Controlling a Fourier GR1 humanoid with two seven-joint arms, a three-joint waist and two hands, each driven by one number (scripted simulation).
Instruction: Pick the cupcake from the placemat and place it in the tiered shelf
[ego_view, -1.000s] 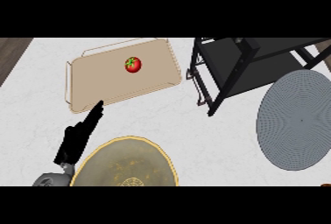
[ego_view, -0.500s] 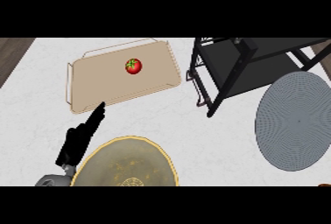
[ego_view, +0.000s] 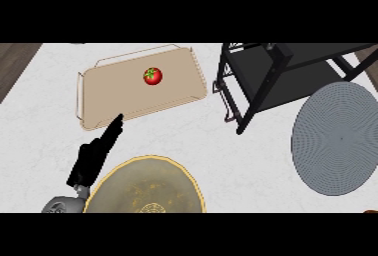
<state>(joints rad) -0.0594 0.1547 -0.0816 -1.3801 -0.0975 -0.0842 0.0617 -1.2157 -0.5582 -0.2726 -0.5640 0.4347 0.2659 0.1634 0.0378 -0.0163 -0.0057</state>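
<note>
The left hand hangs over the counter, fingers straight and empty, tips at the beige tray holding a tomato.

On the counter, the tray lies at eleven o'clock from the middle, with a tomato on it. The tiered shelf stands at one o'clock, just right of the tray. The placemat lies at four o'clock and the plate at seven, with the left hand between plate and tray.
</note>
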